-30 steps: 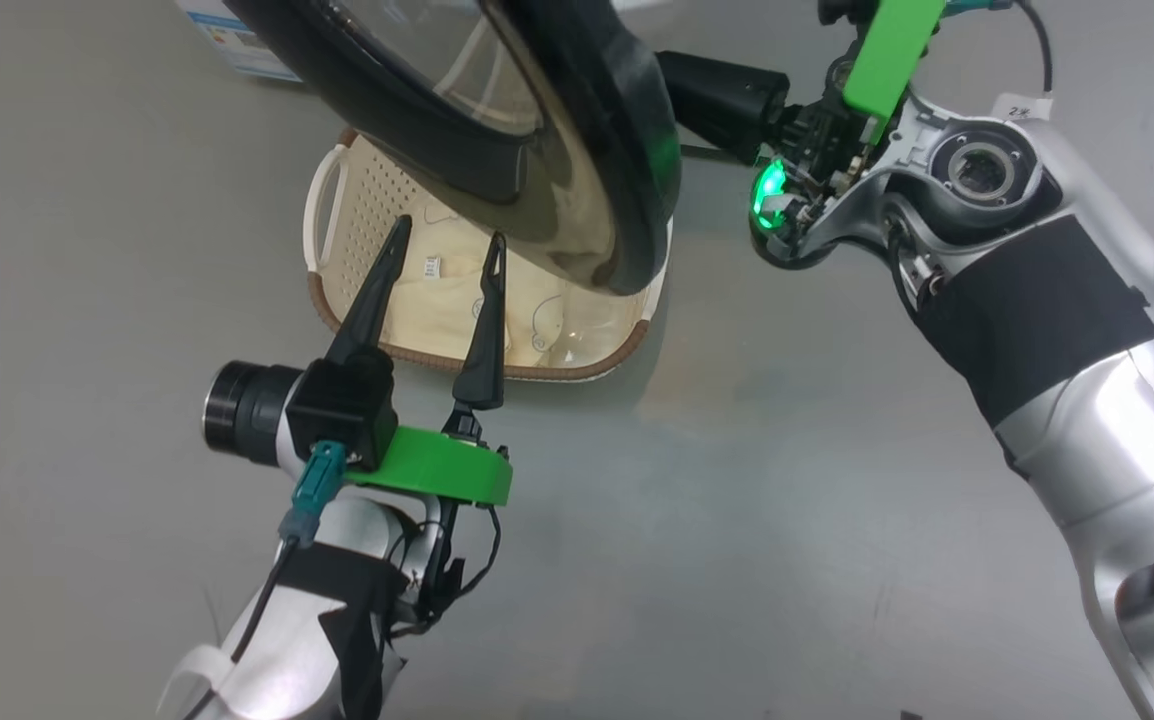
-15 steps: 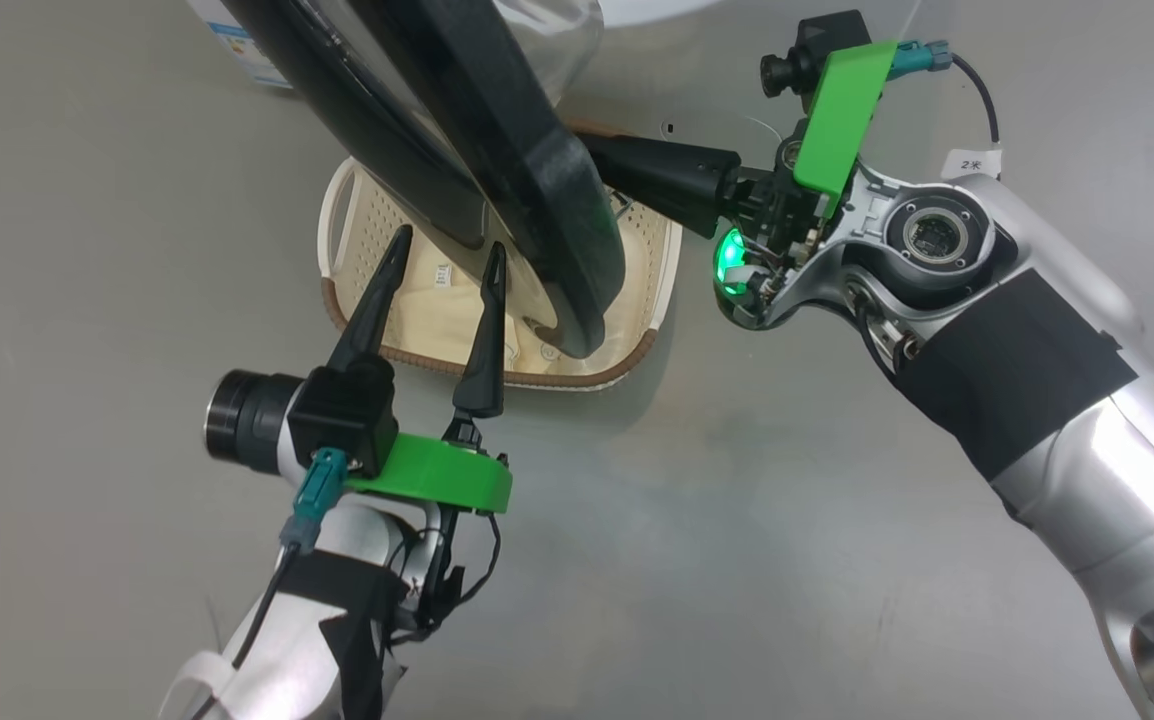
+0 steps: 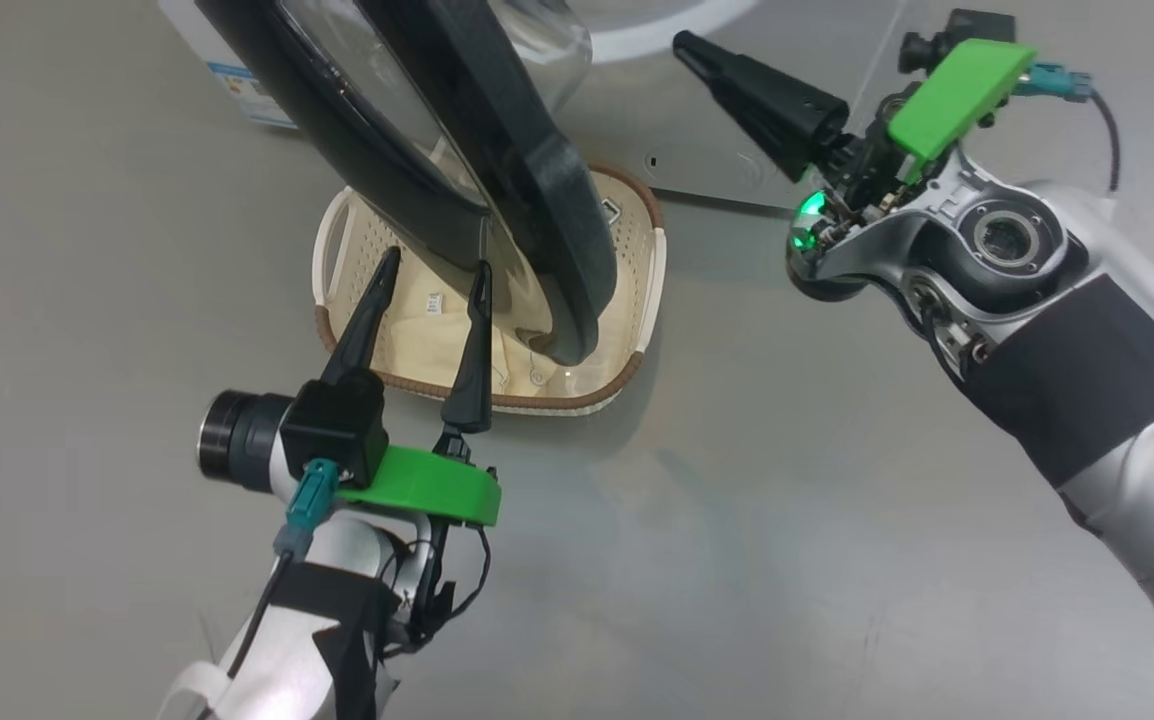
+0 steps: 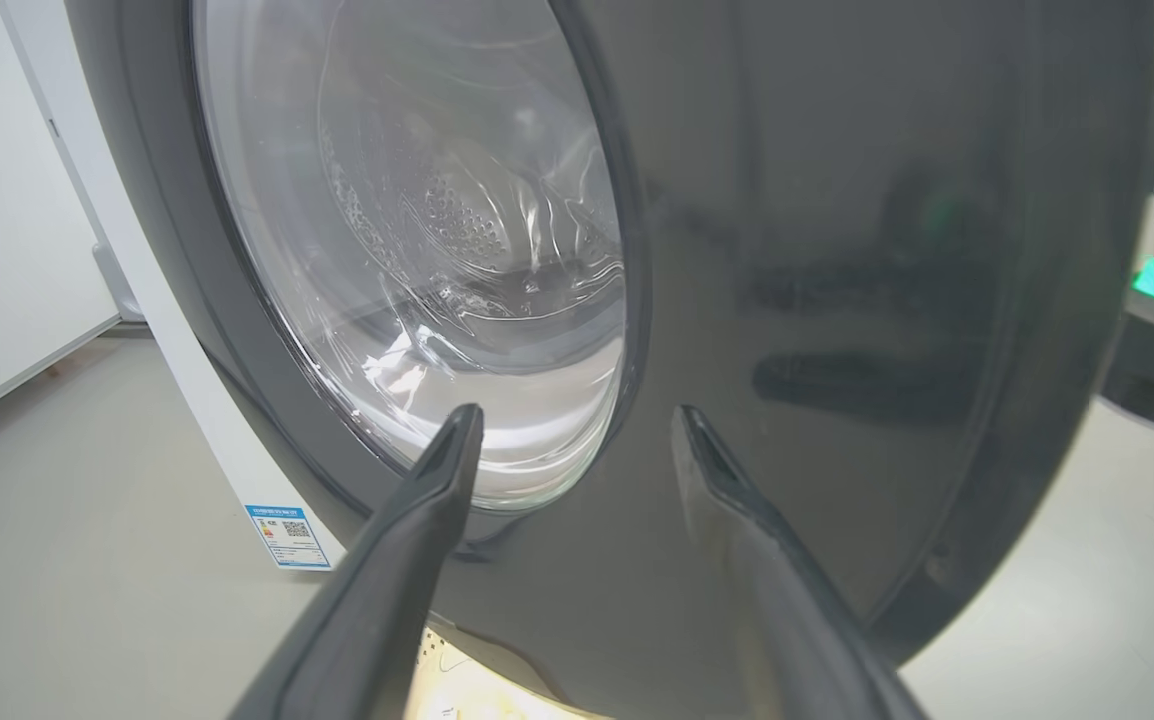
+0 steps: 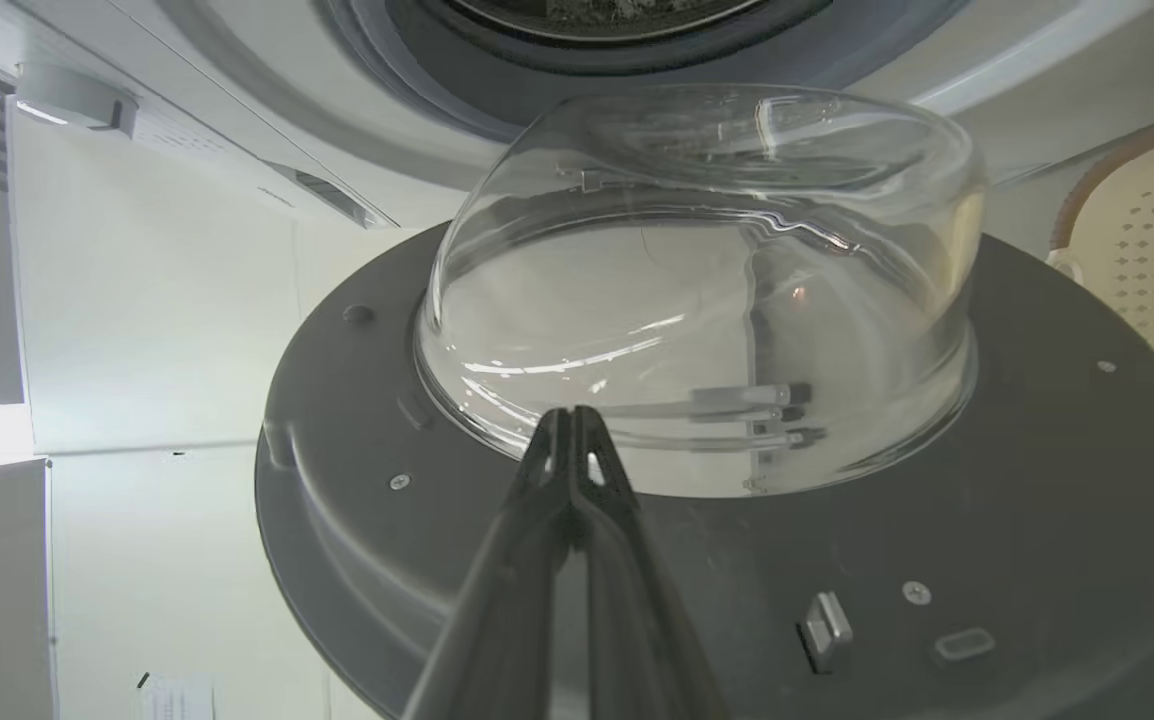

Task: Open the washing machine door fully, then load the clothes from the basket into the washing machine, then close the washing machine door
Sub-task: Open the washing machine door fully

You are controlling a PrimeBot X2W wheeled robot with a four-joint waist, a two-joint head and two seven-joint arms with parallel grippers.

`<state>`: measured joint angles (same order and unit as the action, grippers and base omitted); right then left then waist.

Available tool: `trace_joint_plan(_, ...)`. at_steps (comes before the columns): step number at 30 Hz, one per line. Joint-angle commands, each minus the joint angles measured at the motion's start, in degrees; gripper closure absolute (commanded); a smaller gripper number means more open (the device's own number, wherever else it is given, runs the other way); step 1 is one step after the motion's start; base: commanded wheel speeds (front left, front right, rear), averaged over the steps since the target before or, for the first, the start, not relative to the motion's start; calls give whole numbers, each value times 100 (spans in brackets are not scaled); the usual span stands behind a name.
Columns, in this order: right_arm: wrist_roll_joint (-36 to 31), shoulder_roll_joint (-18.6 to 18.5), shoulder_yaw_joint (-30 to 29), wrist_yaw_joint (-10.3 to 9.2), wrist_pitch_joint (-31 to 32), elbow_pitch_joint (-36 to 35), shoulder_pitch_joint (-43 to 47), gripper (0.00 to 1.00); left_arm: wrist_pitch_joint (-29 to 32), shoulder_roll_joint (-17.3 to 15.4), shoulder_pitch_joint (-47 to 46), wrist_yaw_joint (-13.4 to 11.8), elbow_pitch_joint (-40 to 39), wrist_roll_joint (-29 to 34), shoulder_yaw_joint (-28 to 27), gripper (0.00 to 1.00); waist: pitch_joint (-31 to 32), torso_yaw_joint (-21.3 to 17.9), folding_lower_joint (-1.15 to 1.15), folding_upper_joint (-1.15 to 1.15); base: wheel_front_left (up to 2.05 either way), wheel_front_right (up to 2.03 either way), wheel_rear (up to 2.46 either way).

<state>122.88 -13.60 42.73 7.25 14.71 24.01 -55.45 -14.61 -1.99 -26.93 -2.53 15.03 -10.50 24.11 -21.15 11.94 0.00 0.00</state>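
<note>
The washing machine (image 3: 672, 25) stands at the top of the head view, its white front and blue label sticker (image 3: 247, 95) showing behind the door. The washing machine door (image 3: 537, 200) is swung out from the front, and in the head view its glossy black rim hangs over the basket. The right wrist view shows its grey inner side, with the clear glass bowl (image 5: 707, 280) bulging towards the drum opening.

The basket (image 3: 577, 402) sits on the grey floor (image 3: 737, 550) just in front of the machine, partly hidden by the door. The clothes (image 3: 417, 335) lie inside it, cream-yellow, with a small white tag (image 3: 430, 298) on top.

The left end effector (image 3: 437, 262) has its fingers spread wide and holds nothing. It points at the door's outer face, close to it; whether it touches cannot be told. The right end effector (image 3: 687, 45) has its fingers pressed together with nothing between them. It is on the door's inner side, apart from the rim, and points towards the glass bowl.
</note>
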Motion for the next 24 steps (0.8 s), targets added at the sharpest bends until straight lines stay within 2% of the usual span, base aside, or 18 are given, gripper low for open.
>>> trace_joint_plan(1,-101,-71,-129,24,-314,-262,113,100,-39,-88,16,20,-140,49,-227,0,38,-45,0,0,0,0,0)
trace_joint_plan(2,-101,-71,-129,24,-314,-262,113,100,-39,-88,16,20,-140,49,-227,0,38,-45,0,0,0,0,0)
trace_joint_plan(4,-223,-201,-239,24,-752,-352,198,100,-39,-88,48,29,-123,66,-277,0,73,-98,0,0,0,0,0)
trace_joint_plan(5,-395,-300,-263,24,-986,-407,219,71,-39,-88,64,32,-118,75,-315,0,90,-126,0,0,0,0,0)
trace_joint_plan(6,-578,-389,-270,24,-1210,-460,252,25,-39,-89,79,35,-114,87,-361,0,102,-156,0,0,0,0,0)
trace_joint_plan(7,-755,-466,-265,24,-1407,-514,290,0,-39,-89,92,43,-110,106,-413,0,112,-188,0,0,0,0,0)
trace_joint_plan(8,-1133,-611,-242,24,-1832,-559,381,0,-39,-90,119,67,-99,140,-508,0,145,-248,0,0,0,0,0)
trace_joint_plan(11,-1634,-762,-153,24,-2359,-571,537,0,-39,-90,165,105,-75,197,-616,0,212,-329,0,0,0,0,0)
trace_joint_plan(15,-2353,-958,-88,24,-2864,-387,844,0,-39,-89,260,168,-26,277,-726,0,351,-454,0,0,0,0,0)
trace_joint_plan(18,-2968,-997,-258,24,-2958,-161,1008,0,-39,-91,332,187,-10,306,-811,0,431,-566,0,0,0,0,0)
trace_joint_plan(20,-3755,-961,-702,24,-2965,39,1102,0,-39,-99,397,185,7,318,-888,0,481,-663,0,0,0,0,0)
trace_joint_plan(24,-5741,-670,-1728,24,-2968,169,1556,0,-39,-107,513,185,17,349,-1011,0,590,-785,0,0,0,0,0)
